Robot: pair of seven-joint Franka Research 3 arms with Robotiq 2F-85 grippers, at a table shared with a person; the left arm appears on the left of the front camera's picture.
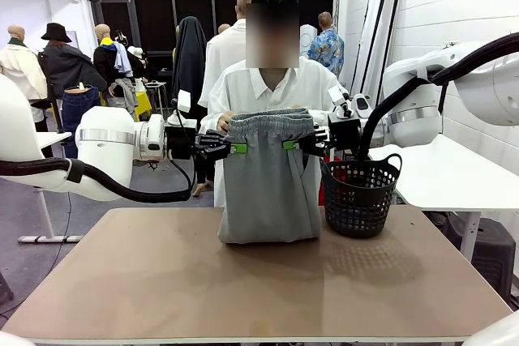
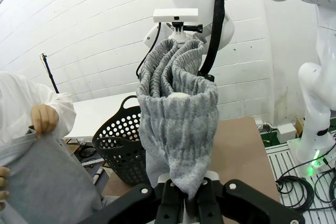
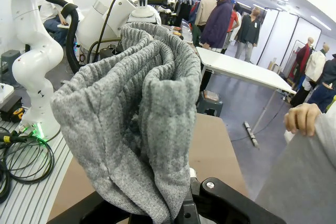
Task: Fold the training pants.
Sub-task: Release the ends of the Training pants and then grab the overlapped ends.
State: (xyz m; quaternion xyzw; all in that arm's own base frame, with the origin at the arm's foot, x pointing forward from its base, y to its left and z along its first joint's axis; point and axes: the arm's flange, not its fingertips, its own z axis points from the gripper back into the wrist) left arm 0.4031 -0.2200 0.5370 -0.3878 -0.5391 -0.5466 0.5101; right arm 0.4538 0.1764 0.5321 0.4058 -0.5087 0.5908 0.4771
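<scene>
Grey soft-fabric training pants [image 1: 268, 188] hang upright over the middle of the bench [image 1: 162, 297], waistband uppermost. The lower end rests on the bench top in a rounded fold.

Left pincer [image 1: 237, 148] is clamped tight on the waistband's left end. Right pincer [image 1: 289, 145] is clamped tight on its right end (green pads visible against the cloth on both sides). Between them the gathered elastic edge runs roughly level. In both wrist views the waistband bunches up out of the closed pincer in thick ribbed folds.

Person stands at the far side, directly behind the pants. Both hands grip the leg end of the cloth, behind the waistband.

Black basket [image 1: 358, 196] stands on the bench just beside the pants, on the robot's right. Cannot tell whether cloth and basket touch.
</scene>
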